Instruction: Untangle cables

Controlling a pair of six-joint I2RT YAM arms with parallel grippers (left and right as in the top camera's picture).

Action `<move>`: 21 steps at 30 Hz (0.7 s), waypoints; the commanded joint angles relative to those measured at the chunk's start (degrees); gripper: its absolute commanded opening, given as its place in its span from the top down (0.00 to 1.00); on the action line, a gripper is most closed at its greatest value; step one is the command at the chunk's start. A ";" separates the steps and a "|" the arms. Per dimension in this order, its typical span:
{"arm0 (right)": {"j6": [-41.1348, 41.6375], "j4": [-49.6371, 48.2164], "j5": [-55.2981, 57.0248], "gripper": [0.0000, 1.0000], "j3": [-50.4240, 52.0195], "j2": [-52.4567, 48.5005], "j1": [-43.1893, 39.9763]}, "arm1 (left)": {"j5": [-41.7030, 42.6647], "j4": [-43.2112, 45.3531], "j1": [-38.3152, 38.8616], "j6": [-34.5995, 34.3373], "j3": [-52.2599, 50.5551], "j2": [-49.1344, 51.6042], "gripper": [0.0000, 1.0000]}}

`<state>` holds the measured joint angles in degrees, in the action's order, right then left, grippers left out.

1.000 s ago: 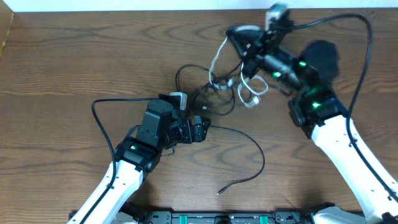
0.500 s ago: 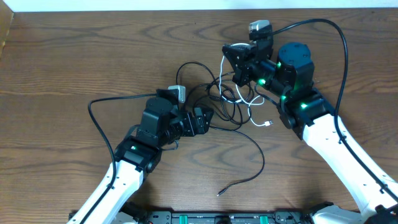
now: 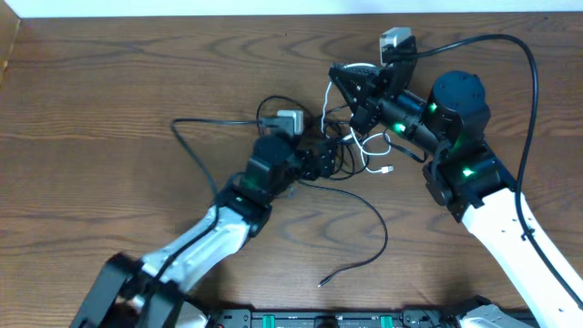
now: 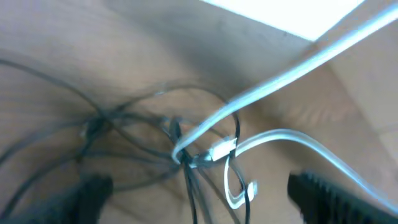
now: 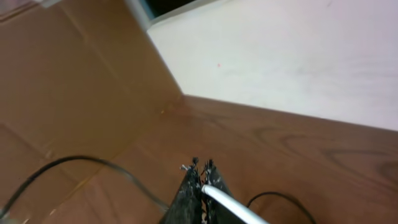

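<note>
Several cables knot just ahead of the spread left gripper; the right gripper, beyond, pinches the taut white cable.

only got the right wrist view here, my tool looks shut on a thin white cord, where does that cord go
observer: From the right tool the thin white cord drops into a knot of thin black cords mid-table.
operator: where's my left tool
observer: The left tool is open at that knot, gripping nothing.
operator: any free ends
observer: The white cord's small plug hangs loose above the brown wooden table, right of the knot.
</note>
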<state>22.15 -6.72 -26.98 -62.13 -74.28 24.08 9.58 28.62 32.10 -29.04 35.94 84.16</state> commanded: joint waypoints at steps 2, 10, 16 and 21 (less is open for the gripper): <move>0.55 1.09 -4.83 0.99 -0.55 0.57 0.13 | -4.09 7.06 0.83 1.79 0.66 6.43 0.10; 0.55 3.28 -5.62 0.99 -0.55 0.57 0.13 | -15.45 9.88 0.83 1.79 0.66 9.46 0.38; 0.55 3.32 -6.88 0.99 -0.55 0.57 0.13 | -15.45 11.58 0.74 1.79 0.66 9.46 0.69; 0.52 3.89 -7.91 0.99 -0.55 0.57 0.13 | -16.94 11.45 0.76 1.84 0.66 9.44 0.92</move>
<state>22.17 -3.01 -33.47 -62.13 -74.24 24.08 -4.71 40.10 32.91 -28.03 35.99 93.45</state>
